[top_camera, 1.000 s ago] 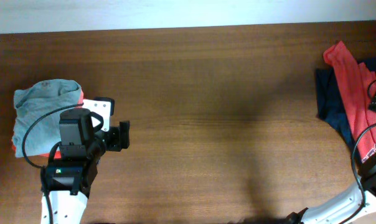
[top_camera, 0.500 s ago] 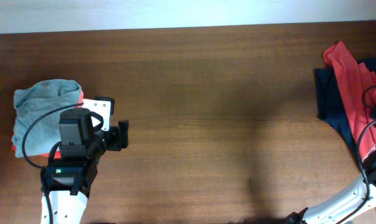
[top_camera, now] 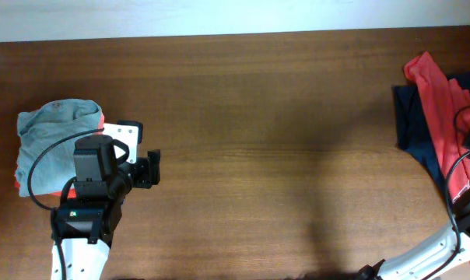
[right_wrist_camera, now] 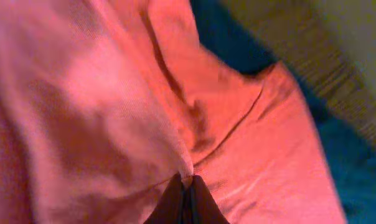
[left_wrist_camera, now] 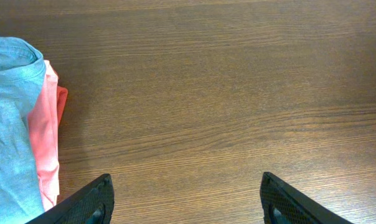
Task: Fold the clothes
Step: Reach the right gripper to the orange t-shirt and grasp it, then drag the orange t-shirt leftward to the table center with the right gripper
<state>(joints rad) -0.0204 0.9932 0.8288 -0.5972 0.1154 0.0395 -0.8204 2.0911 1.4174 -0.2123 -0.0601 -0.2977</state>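
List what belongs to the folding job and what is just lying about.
Job: coral-red shirt, navy shirt under it, grey-blue shirt, salmon shirt beneath that.
Not the job: wooden table only.

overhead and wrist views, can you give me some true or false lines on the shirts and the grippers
1. The left gripper is open over bare table. True.
2. The grey-blue shirt lies at the right end of the table. False: it lies at the left end, on top of an orange shirt.
3. The right gripper is shut on the red shirt. True.
4. The red shirt lies underneath the navy shirt. False: the red one is draped over the navy one.
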